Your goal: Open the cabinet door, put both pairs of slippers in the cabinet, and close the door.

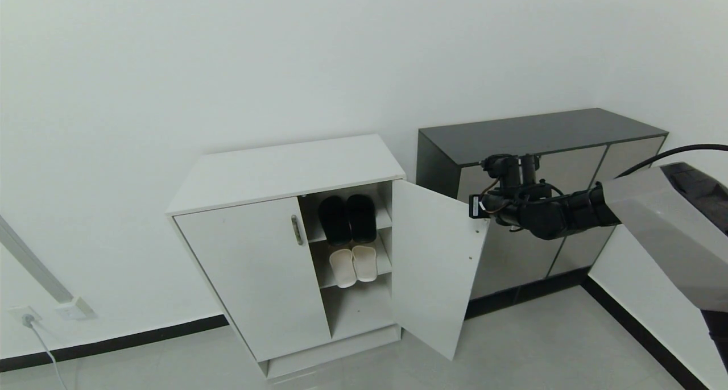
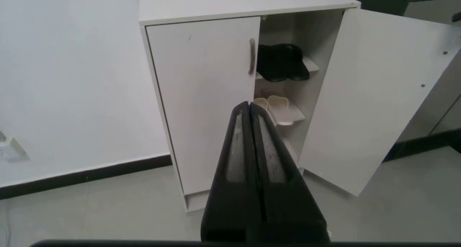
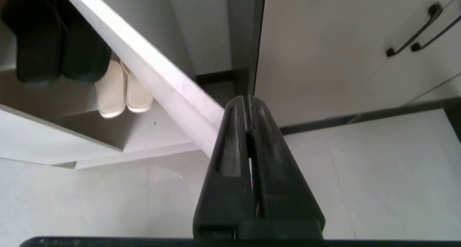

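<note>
The white cabinet (image 1: 284,171) stands against the wall with its right door (image 1: 432,265) swung open and its left door (image 1: 256,276) closed. A black pair of slippers (image 1: 348,219) lies on the upper shelf and a white pair (image 1: 354,265) on the shelf below. My right gripper (image 1: 478,208) is at the outer edge of the open door, near its top. In the right wrist view it (image 3: 250,106) is shut with nothing held, its tip against the door's edge (image 3: 158,74). My left gripper (image 2: 249,110) is shut and empty, held back in front of the cabinet (image 2: 202,96).
A dark grey cabinet (image 1: 540,131) stands just right of the white one, close behind the open door. A wall socket with a cable (image 1: 23,316) is low at the far left. Pale tiled floor (image 1: 512,356) lies open in front of both cabinets.
</note>
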